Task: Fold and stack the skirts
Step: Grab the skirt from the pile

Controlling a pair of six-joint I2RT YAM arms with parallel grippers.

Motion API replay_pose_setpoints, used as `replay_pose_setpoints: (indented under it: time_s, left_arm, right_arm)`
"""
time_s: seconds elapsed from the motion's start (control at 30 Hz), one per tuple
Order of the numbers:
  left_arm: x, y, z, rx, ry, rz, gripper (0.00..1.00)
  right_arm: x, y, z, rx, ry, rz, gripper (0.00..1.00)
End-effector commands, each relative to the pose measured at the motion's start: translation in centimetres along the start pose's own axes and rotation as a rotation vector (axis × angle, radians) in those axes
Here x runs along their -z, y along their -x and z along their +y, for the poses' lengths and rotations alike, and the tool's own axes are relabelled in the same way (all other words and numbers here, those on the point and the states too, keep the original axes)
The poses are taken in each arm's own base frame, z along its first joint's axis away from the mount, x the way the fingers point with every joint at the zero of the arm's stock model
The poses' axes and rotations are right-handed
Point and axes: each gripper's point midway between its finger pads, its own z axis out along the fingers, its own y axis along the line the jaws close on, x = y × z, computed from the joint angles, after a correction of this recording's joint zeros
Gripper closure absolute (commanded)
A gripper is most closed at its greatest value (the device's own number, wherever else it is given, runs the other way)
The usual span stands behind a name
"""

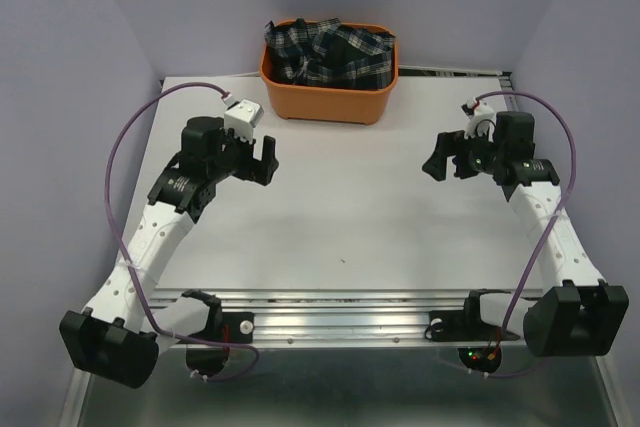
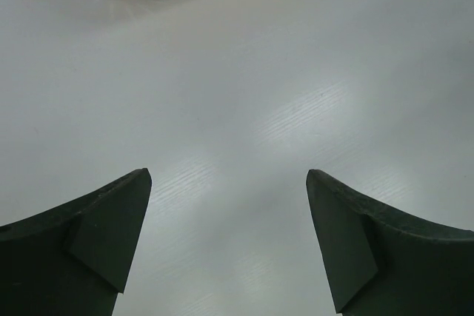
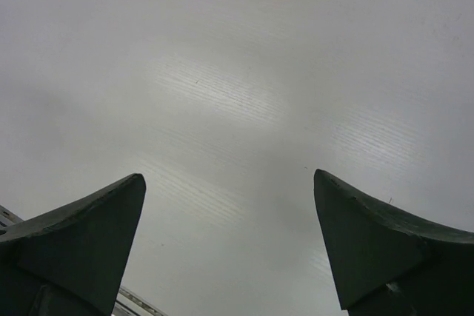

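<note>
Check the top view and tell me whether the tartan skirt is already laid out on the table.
No, the tartan skirt lies bunched up inside the orange tub.

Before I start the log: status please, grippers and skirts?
Left gripper open, empty. Right gripper open, empty. Tartan skirt bunched in orange tub, far edge. Nothing in the way.

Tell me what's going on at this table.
Nothing is being handled yet. The left claw and the right claw both hover open and empty over the white table. The pleated navy-and-green tartan cloth skirt lies crumpled in the orange plastic tub at the table's far edge, and no other skirt shows. No folding or stacking has begun.
</note>
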Motion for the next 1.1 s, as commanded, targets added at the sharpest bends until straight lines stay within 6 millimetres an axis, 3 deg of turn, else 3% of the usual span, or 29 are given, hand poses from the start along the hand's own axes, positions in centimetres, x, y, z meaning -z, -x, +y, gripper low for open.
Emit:
replay_pose_setpoints:
  time_s: [0.0, 0.27, 0.37, 0.4, 0.5, 0.53, 0.57, 0.63, 0.7, 0.8, 0.83, 0.87, 0.9, 0.97, 1.0, 1.07]
  left_arm:
    - [1.4, 2.6, -0.6, -0.025, -0.036, -0.093, 0.02]
    - [2.2, 3.8, -2.3, -0.068, -0.142, -0.115, 0.02]
    - [2.4, 4.1, -2.3, -0.058, -0.178, -0.111, 0.02]
    - [2.4, 4.3, -2.2, -0.044, -0.189, -0.112, 0.02]
    - [2.2, 4.7, -1.4, 0.028, -0.222, -0.104, 0.02]
    - [2.2, 4.8, -1.1, 0.044, -0.229, -0.108, 0.02]
    - [2.2, 4.9, -1.2, 0.057, -0.251, -0.108, 0.02]
    - [2.0, 5.3, -0.3, 0.092, -0.241, -0.117, 0.02]
    - [1.9, 5.3, -0.1, 0.111, -0.258, -0.115, 0.02]
    - [1.6, 5.2, -0.1, 0.127, -0.279, -0.107, 0.02]
    - [1.5, 5.1, -0.1, 0.136, -0.283, -0.105, 0.02]
    - [1.4, 4.9, -0.2, 0.144, -0.294, -0.100, 0.02]
    - [1.3, 5.0, -0.3, 0.147, -0.297, -0.102, 0.02]
    - [1.0, 4.7, -0.1, 0.154, -0.295, -0.098, 0.02]
    - [1.0, 4.6, 0.0, 0.157, -0.294, -0.096, 0.02]
    - [0.8, 4.4, 0.1, 0.166, -0.293, -0.091, 0.02]
  right_arm:
    - [0.8, 3.0, 0.3, 0.052, 0.002, -0.073, 0.00]
    - [-0.5, 8.1, -0.3, 0.105, 0.024, -0.126, 0.00]
    - [-1.3, 11.4, -0.4, 0.147, 0.047, -0.171, 0.00]
    - [-0.9, 13.4, -0.3, 0.174, 0.044, -0.212, 0.00]
    - [-2.6, 16.2, -1.0, 0.202, 0.043, -0.257, 0.00]
    - [-2.3, 18.7, -0.9, 0.230, 0.039, -0.322, 0.00]
    - [-3.8, 19.1, -1.2, 0.222, 0.046, -0.320, 0.00]
    - [-3.7, 22.8, -1.3, 0.241, 0.036, -0.417, 0.00]
    - [-6.0, 24.3, -1.7, 0.250, 0.054, -0.444, 0.00]
    - [-7.5, 26.9, -0.1, 0.312, 0.113, -0.495, 0.00]
    - [-9.9, 26.5, 0.3, 0.319, 0.146, -0.476, 0.00]
    - [-10.3, 27.6, 0.9, 0.340, 0.154, -0.500, 0.00]
    - [-12.8, 27.0, 0.3, 0.332, 0.150, -0.475, 0.00]
    - [-14.4, 27.7, 1.6, 0.357, 0.165, -0.487, 0.00]
    - [-16.5, 26.9, 1.1, 0.350, 0.162, -0.465, 0.00]
    - [-18.0, 27.0, 1.4, 0.368, 0.147, -0.475, 0.00]
